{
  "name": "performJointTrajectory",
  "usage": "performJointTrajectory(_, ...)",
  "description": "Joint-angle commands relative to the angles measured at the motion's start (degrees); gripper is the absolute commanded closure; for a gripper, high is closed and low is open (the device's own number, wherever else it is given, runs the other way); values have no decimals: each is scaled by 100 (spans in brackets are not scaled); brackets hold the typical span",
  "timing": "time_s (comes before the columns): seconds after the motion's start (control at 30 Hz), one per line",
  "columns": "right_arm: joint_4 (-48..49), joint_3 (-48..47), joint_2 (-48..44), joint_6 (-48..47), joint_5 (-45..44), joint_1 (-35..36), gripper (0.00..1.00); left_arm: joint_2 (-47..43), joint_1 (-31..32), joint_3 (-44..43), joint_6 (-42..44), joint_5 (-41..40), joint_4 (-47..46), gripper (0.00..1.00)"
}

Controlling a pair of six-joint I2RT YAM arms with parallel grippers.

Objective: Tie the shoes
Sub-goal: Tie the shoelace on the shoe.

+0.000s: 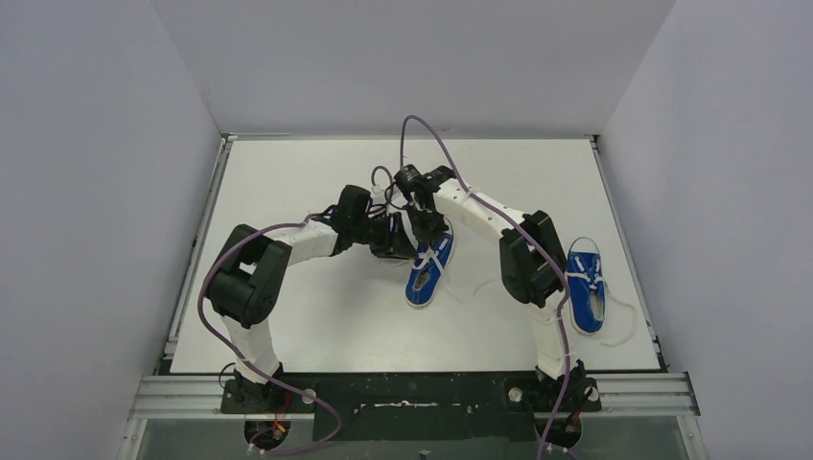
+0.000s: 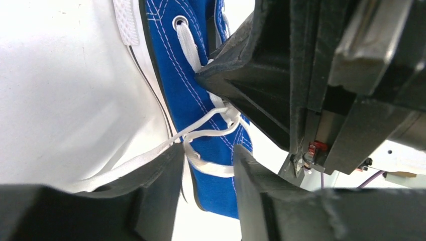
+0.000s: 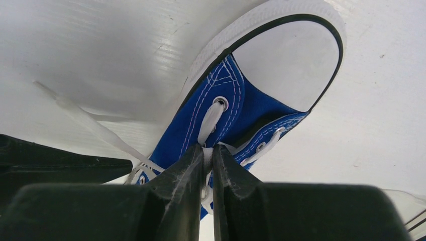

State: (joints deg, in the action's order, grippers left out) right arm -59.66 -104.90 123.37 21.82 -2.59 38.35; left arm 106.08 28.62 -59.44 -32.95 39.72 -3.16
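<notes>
One blue shoe lies mid-table, toe toward the back wall; the other shoe lies at the right with loose laces. Both grippers meet over the middle shoe's laces. My right gripper is shut on a white lace just above the shoe's eyelets, behind the white toe cap. My left gripper is open, its fingers straddling a lace strand across the blue canvas. The right gripper's black body presses in close from the right.
The white table has raised rails along its left and right edges. The right arm's elbow stands between the two shoes. Purple cables loop over the arms. A loose lace end trails across the table.
</notes>
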Motion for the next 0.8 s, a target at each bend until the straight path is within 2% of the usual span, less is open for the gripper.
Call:
performJointTrajectory(0.0,160,-64,-296,17,-48,-82,91,57,-15,-223,-30,109,-192,67)
performJointTrajectory(0.13,140,-95,-303,28,-57,-95,93,112,-15,-349,116,132,106,81)
performJointTrajectory(0.2,139,-101,-332,60,-62,-114,94,45,-23,-305,186,105,186,92)
performJointTrajectory(0.3,126,-101,-393,101,-79,-155,97,-90,-23,-232,289,60,306,100)
performJointTrajectory(0.53,129,117,-622,261,-106,-372,100,-406,-30,32,309,-59,817,100)
performJointTrajectory(0.77,435,326,-747,242,595,-622,99,-359,-67,37,350,230,808,100)
